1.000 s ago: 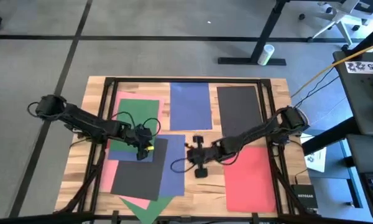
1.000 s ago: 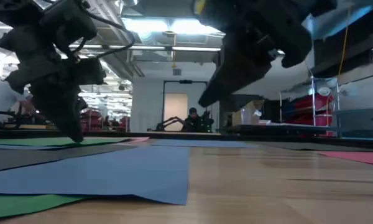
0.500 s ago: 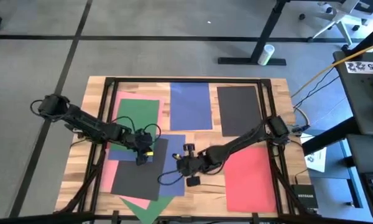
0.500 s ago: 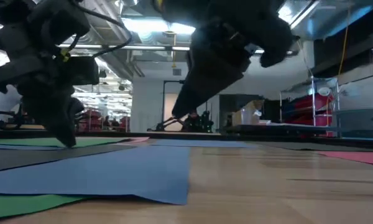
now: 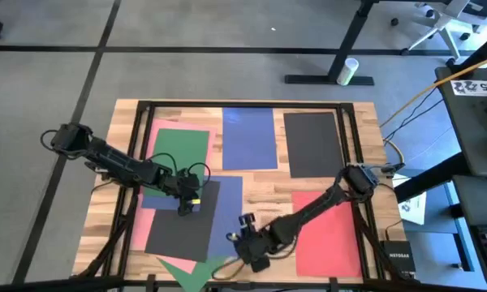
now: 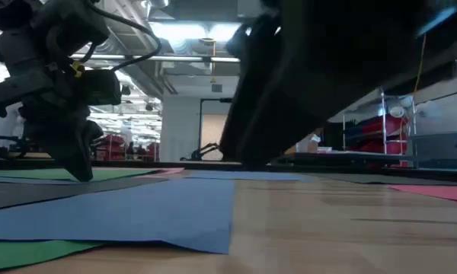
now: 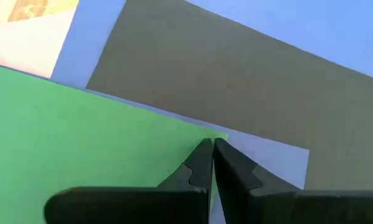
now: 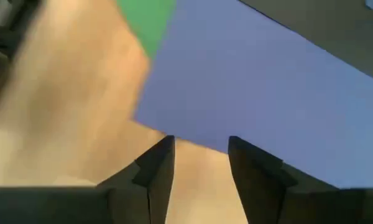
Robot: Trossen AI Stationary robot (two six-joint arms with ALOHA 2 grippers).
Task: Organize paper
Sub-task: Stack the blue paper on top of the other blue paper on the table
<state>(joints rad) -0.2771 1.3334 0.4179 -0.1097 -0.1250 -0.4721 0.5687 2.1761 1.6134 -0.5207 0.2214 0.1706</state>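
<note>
Coloured paper sheets lie flat on the wooden table. On the near left is a pile: a pink sheet (image 5: 148, 221), a green sheet (image 5: 178, 150), a blue sheet (image 5: 229, 207) and, on top, a black sheet (image 5: 183, 225). Another green sheet (image 5: 191, 272) pokes out at the near edge. My left gripper (image 5: 187, 203) is shut, with its tips at the upper green sheet's near right corner. My right gripper (image 5: 245, 246) is open and low over the wood at the blue sheet's near right corner (image 8: 140, 118), with that sheet's edge just past its fingertips. My left gripper's shut fingertips (image 7: 202, 152) meet the near right corner (image 7: 174, 134) of the upper green sheet, where it overlaps the blue and black sheets. They come from above, slanting down. The sheet lies flat. I cannot tell whether the corner is pinched or only pressed on.
Single sheets lie apart: blue (image 5: 248, 138) at the far middle, black (image 5: 312, 144) at the far right, red (image 5: 329, 231) at the near right. Bare wood (image 5: 264, 191) shows in the middle. The right arm (image 6: 327, 76) fills much of the low view.
My right gripper has swept from the table's middle toward the near edge and somewhat left, dropping low beside the blue sheet's near right corner. My left gripper has shifted slightly toward the near edge, still shut. The sheets have not visibly moved.
</note>
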